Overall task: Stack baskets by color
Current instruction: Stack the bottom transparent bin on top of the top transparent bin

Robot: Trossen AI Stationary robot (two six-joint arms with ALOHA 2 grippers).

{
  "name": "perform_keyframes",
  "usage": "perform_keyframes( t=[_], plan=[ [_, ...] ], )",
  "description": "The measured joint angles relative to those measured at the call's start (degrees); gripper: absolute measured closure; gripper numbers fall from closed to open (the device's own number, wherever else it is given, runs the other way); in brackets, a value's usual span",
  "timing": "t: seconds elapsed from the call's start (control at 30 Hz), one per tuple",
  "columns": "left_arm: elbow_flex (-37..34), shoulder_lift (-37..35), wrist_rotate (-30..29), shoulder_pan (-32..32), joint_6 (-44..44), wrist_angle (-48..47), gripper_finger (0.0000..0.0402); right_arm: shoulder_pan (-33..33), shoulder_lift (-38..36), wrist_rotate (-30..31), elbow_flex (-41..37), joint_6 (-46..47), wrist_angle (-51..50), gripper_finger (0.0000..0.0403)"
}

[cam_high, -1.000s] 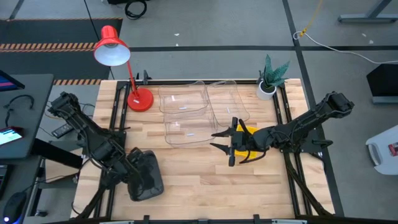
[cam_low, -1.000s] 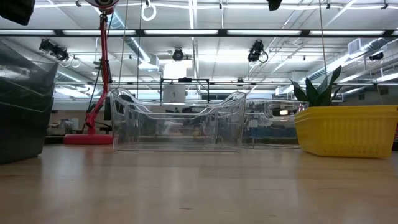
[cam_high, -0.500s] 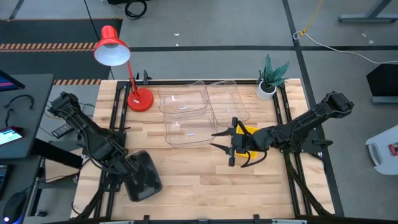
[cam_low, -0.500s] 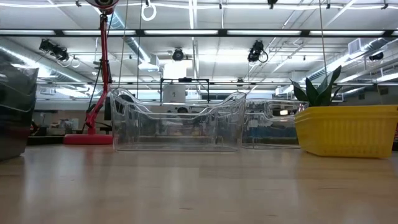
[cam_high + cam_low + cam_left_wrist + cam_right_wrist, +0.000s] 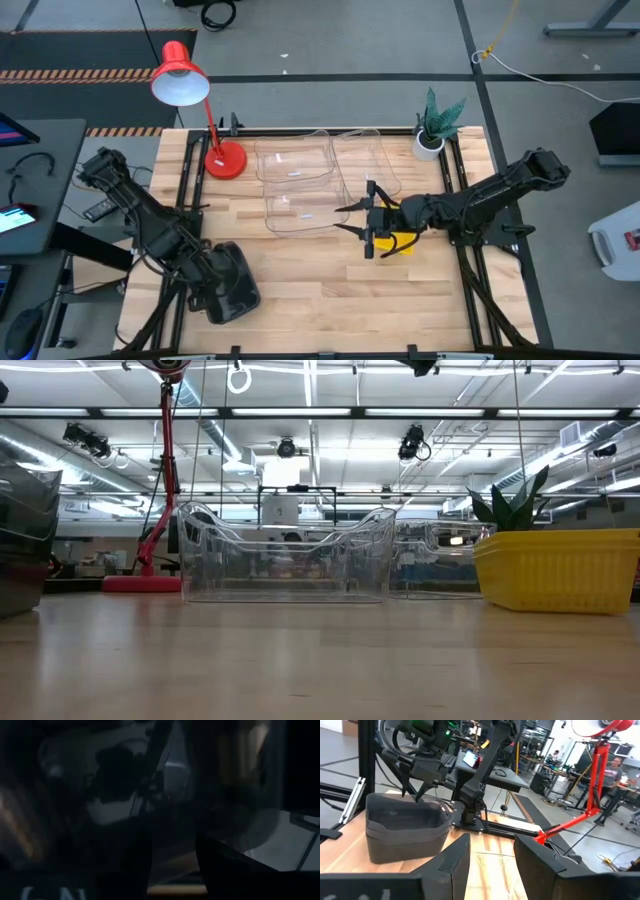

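Judging by the layout, sorting well begun but far from finished. Dark grey baskets (image 5: pixel 228 283) gathered into one nested pile at the near left corner of the wooden surface (image 5: pixel 330 270), seen from the right wrist view as a single tiered stack (image 5: pixel 405 831); exact count in the pile impossible to tell. Left pincer (image 5: pixel 207 298) down at that pile, right against its near edge, hidden from above by the arm and lost in darkness in its own wrist view, part open and closing, though whether any basket is held cannot be told. Yellow baskets (image 5: pixel 398 235) sitting right of centre, mostly covered by the right arm from above, reading as one block in the low view (image 5: pixel 557 568); number again unclear. Right pincer (image 5: pixel 367 232) hovering above the surface just left of the yellow ones, fingers part open, nothing between them. Clear baskets (image 5: pixel 300 180) lying spread out, unstacked, across the far middle of the surface, between the red desk lamp (image 5: pixel 190 110) and the small potted plant (image 5: pixel 436 125). Apparently left to do: nesting the clear ones, plus confirming the yellow pile complete.
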Motion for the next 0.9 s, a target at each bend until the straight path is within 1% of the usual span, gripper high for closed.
perform_keyframes(
  t=[0.1,0.17,0.3,0.37,0.5,0.57,0.63,0.73,0.77,0.9],
  plan=[
    [0.0,0.0,-2.9,-1.0,-0.8,2.3,0.0248,-1.0,0.0,-1.9,0.0,-1.6,0.0,0.0245],
    [0.0,0.0,-5.0,-1.5,-2.2,2.3,0.0248,-2.0,0.0,-3.5,0.0,-2.2,-0.5,0.0245],
    [0.0,0.0,-6.2,-1.1,-6.2,2.1,0.0251,-4.2,0.0,-5.0,0.0,-4.4,-1.6,0.0245],
    [0.8,0.0,-7.7,-0.5,-7.5,1.1,0.0255,-4.9,0.0,-5.0,0.0,-6.7,-1.5,0.0245],
    [4.6,0.0,-14.8,0.3,-8.7,0.5,0.026,-5.7,0.0,-5.1,0.0,-11.6,-1.3,0.0245],
    [6.8,0.0,-18.0,0.5,-9.5,-0.2,0.026,-5.8,0.0,-5.1,0.0,-12.6,-2.0,0.0245],
    [8.1,0.0,-20.1,0.5,-12.7,-1.7,0.026,-5.8,0.0,-5.1,0.0,-12.7,-3.4,0.0245],
    [8.5,0.3,-20.9,0.5,-16.9,-4.6,0.026,-5.8,0.0,-5.2,0.0,-13.4,-6.0,0.0245],
    [8.5,0.4,-20.9,0.5,-18.7,-6.8,0.026,-5.9,0.0,-5.1,0.0,-14.0,-6.8,0.0245],
    [8.5,0.5,-19.5,0.4,-24.1,-13.5,0.026,-7.3,-1.6,-5.2,0.1,-15.3,-9.2,0.0245]
  ],
)
